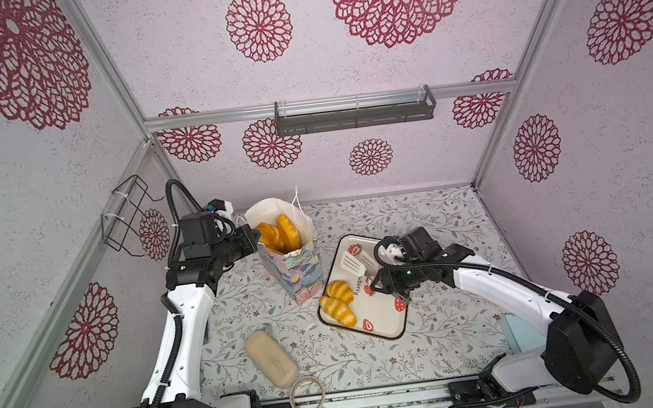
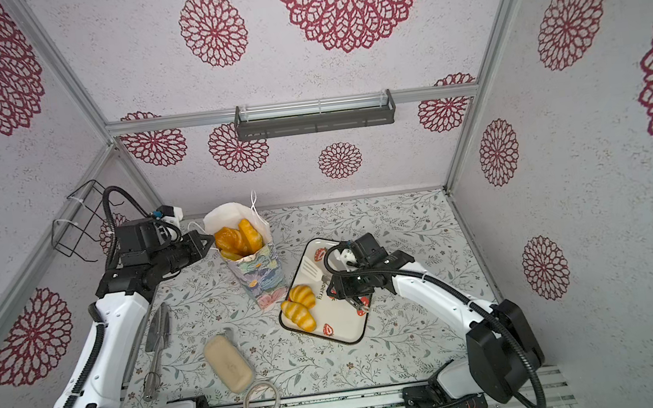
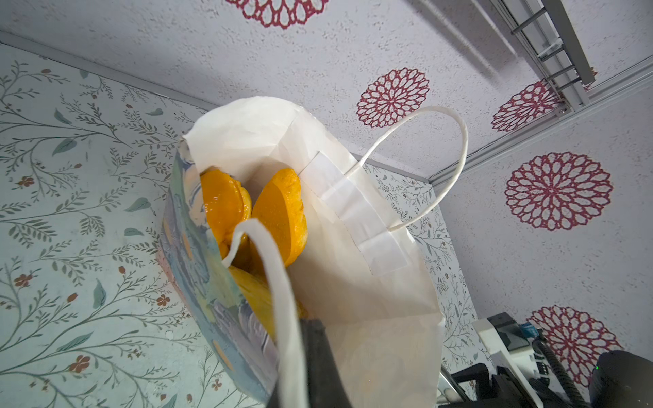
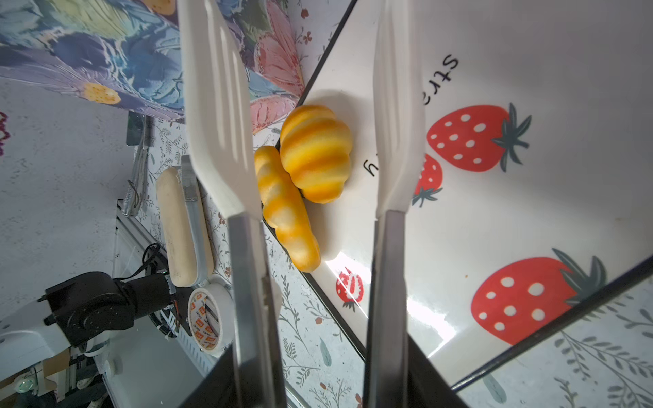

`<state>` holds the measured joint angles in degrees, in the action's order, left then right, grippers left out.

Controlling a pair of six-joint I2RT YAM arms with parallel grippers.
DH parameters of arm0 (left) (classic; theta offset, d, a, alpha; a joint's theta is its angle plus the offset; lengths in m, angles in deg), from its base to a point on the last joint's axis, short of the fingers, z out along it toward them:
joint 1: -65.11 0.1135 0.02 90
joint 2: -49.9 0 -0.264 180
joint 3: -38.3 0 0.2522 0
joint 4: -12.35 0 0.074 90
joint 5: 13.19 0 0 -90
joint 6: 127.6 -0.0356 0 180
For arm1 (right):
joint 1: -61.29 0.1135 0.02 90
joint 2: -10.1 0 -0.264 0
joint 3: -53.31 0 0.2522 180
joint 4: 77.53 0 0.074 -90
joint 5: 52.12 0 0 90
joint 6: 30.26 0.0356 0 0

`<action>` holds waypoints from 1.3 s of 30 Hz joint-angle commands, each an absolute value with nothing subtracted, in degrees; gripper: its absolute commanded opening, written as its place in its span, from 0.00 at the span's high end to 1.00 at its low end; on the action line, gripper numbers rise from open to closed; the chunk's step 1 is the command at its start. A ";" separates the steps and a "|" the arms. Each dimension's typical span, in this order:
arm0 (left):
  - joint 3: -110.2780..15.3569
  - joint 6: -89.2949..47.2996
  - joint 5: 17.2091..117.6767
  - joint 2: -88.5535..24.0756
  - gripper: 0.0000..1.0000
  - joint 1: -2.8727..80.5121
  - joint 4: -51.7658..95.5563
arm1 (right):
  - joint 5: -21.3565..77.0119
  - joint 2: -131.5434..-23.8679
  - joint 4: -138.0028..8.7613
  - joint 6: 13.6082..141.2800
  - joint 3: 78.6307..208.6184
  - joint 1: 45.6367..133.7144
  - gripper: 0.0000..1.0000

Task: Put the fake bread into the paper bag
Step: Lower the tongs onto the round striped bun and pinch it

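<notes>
At the table's near edge lies a tape roll [image 1: 307,394], with a pale beige block [image 1: 271,359] just beyond it at 11 o'clock, its long axis running 11 to 5.

Farther in, toward 2 o'clock, sits a strawberry-print tray [image 1: 389,327]. Two striped croissants rest at its 9 o'clock side, touching each other. The near croissant [image 1: 338,311] lies over the tray's rim with its long axis running 10 to 4 o'clock. The far croissant [image 1: 341,291] lies wholly on the tray, its axis nearly the same.

The right gripper [image 1: 386,282] hangs over the tray at 3 o'clock from the croissants, clamped around the handles of white-tipped tongs [image 1: 355,266]. The tongs point toward 10 o'clock. Their blades stand apart above the tray with nothing between them, and the croissants lie at 7 o'clock from the tips.

At 11 o'clock from the croissants the paper bag [image 1: 299,275] stands upright, mouth open. Glossy orange pastries [image 1: 280,233] stand on end inside it, long axes pointing up out of the mouth.

At the bag's 9 o'clock side the left gripper [image 1: 253,238] is closed tight on the bag's rim, beside a cord handle [image 3: 282,300].
</notes>
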<state>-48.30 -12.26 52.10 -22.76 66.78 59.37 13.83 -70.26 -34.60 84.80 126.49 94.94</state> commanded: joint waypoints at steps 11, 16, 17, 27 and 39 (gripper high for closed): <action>-47.76 -12.14 52.37 -22.34 1.00 67.17 58.06 | 20.69 -74.75 -32.22 81.62 129.27 101.39 0.44; -47.78 -12.17 52.34 -22.32 1.00 67.22 58.02 | 21.44 -75.94 -31.94 81.35 129.64 102.51 0.44; -47.79 -12.12 52.38 -22.26 1.00 67.22 58.02 | 21.45 -76.11 -31.95 81.28 129.73 102.60 0.44; -47.78 -12.26 52.54 -22.17 1.00 67.22 58.19 | 21.17 -78.10 -31.69 80.40 131.04 103.91 0.43; -47.79 -12.29 52.69 -22.34 1.00 67.31 58.28 | 21.53 -80.26 -31.16 79.78 131.85 104.49 0.45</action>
<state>-48.30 -12.26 52.26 -22.76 66.78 59.37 21.19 -80.64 -31.74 81.18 129.55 104.12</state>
